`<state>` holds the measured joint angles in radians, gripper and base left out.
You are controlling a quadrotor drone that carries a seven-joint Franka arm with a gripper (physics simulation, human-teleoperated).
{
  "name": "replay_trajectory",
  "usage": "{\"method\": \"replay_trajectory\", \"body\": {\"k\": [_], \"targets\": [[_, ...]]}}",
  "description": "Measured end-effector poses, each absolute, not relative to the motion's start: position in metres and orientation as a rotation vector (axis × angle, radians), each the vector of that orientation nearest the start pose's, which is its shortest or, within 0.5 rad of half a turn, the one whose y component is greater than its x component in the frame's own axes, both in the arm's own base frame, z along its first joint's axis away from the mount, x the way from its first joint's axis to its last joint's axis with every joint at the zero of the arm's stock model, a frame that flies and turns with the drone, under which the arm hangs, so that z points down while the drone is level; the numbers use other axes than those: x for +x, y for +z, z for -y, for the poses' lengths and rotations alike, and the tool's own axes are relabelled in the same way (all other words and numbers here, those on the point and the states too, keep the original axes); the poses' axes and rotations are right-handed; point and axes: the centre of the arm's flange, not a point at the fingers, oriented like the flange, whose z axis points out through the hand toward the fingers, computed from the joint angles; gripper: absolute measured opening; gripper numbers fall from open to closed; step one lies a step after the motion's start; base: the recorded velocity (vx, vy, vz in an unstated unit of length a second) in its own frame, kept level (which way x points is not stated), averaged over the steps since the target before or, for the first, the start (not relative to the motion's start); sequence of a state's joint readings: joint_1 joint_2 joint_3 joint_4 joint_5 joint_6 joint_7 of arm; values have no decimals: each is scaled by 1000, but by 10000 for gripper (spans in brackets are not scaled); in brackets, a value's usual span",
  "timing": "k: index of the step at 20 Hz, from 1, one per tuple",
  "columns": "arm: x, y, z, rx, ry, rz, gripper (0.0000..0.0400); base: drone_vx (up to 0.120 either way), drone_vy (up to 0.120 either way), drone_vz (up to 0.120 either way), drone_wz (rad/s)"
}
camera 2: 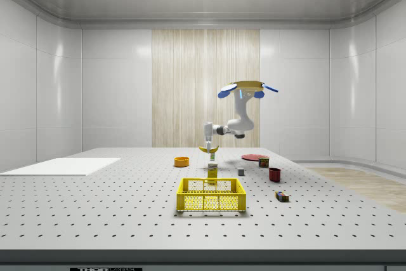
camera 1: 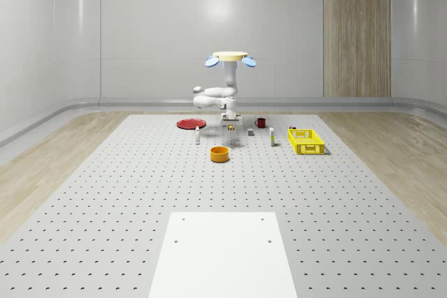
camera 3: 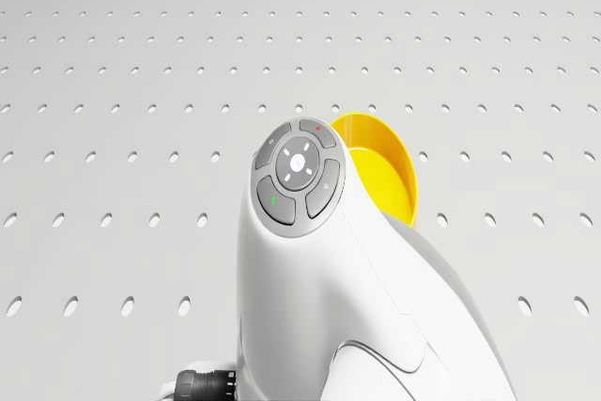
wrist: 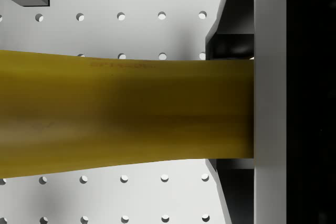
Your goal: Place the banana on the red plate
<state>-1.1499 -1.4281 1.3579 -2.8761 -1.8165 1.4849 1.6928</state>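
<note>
Banana, yellow and curved (wrist: 126, 116), is pinched in the two-finger gripper (camera 2: 209, 147), one dark finger (wrist: 270, 98) pressed against its side; its long axis runs across the jaws, and the side view shows it lifted clear of the perforated grey table (camera 1: 105, 193). Nearest in the whole-scene view, a flat white panel (camera 1: 223, 252) lies bare. Farther on, the orange round bowl (camera 1: 220, 153) appears empty, and the yellow slatted crate (camera 1: 306, 141) shows nothing inside. Beyond these, the white quadrotor drone (camera 1: 230, 57) hovers above the cluster of small objects, arm bent down to the load. The flat red plate (camera 1: 190, 123), bare, lies farther still, toward the whole-scene view's left of the gripper; judged, the carry must go that way.
</note>
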Motion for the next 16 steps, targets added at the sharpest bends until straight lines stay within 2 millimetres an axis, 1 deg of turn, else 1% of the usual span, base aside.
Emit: {"method": "replay_trajectory", "body": {"k": [8,12,16], "targets": [[307,490,0,-4,804,-2,193,0,0,120,0],[307,490,0,-4,769,-2,193,0,0,0,-300],[307,490,0,-4,691,-3,193,0,0,0,-300]]}}
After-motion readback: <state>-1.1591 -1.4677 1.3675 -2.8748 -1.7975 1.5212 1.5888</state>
